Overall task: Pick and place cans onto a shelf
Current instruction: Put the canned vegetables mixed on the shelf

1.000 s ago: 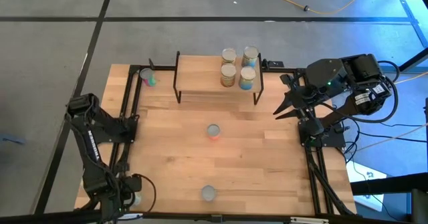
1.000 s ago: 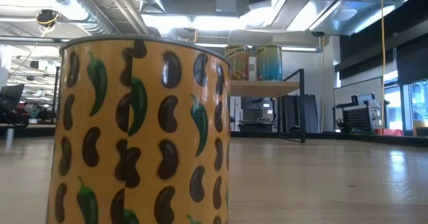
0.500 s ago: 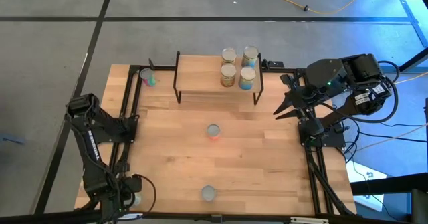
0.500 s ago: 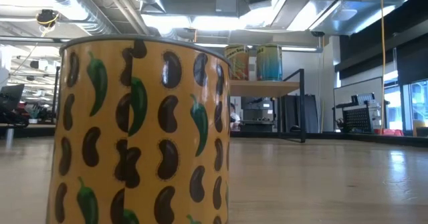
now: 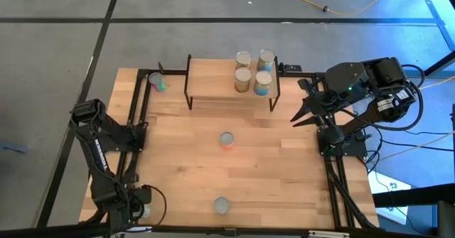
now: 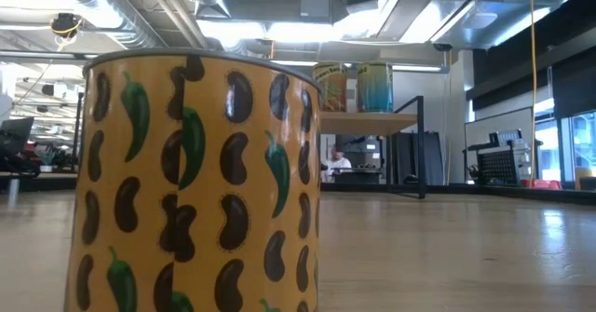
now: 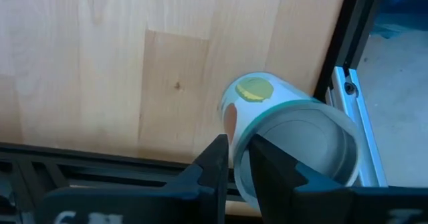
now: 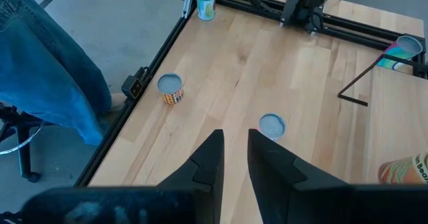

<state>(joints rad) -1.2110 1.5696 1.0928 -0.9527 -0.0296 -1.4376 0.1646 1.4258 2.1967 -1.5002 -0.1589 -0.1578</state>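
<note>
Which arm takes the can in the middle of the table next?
Right, probably. The right gripper hovers beside the shelf, nearer the middle can and its drop-off. The left gripper is down at the table's near-left corner by a teal can.

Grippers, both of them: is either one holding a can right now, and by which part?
No. The right gripper hangs empty beside the shelf; the left gripper, fingers nearly together, sits beside a lying teal can, not around it.

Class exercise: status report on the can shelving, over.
Left gripper at a can, front-left corner. Right gripper waits beside shelf. Four cans shelved, four more loose.
</note>
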